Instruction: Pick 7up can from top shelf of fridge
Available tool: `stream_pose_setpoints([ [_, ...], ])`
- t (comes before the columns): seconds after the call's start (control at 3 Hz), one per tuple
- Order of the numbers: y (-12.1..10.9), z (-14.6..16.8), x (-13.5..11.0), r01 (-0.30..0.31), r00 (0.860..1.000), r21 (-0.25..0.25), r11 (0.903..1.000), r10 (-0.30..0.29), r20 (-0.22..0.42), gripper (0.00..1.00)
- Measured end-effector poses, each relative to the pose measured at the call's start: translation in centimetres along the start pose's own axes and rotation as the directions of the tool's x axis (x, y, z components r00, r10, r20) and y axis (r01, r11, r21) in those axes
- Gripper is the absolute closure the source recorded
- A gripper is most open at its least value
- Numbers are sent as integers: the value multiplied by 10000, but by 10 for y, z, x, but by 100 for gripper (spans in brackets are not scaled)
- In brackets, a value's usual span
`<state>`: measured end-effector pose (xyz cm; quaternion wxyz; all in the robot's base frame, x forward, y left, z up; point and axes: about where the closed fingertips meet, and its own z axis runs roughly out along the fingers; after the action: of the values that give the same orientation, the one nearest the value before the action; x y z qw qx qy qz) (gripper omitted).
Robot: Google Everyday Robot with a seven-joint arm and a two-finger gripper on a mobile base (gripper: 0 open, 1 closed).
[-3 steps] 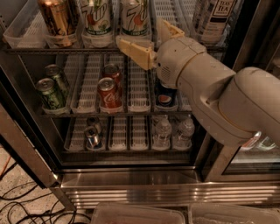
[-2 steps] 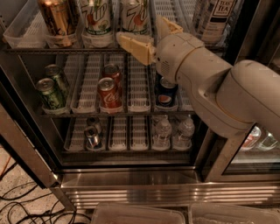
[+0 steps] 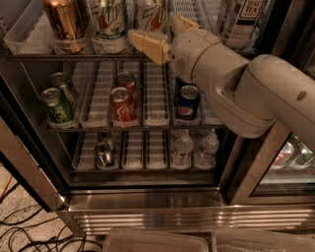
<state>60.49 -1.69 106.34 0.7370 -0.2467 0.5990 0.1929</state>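
- the gripper [image 3: 156, 30] is up at the top shelf [image 3: 74, 56] of the fridge [image 3: 147, 202], on the end of the pale arm [image 3: 236, 93] that reaches in from the right.
- its tan fingers [image 3: 147, 45] are spread apart, released, holding nothing.
- the 7up can [image 3: 151, 14] stands on the top shelf right at the claw: one finger crosses in front of its base, the other sits just to its right; cannot tell if either touches.
- a second 7up can [image 3: 109, 22] stands one lane left, clear of the fingers.
- a bronze-gold can [image 3: 64, 22] stands further left.
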Motion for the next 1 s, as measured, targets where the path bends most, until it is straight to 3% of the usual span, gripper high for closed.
stream_pose_setpoints([
  [1.0, 2, 32, 5, -156, 9998, -456, 9988, 150, -142, 30],
])
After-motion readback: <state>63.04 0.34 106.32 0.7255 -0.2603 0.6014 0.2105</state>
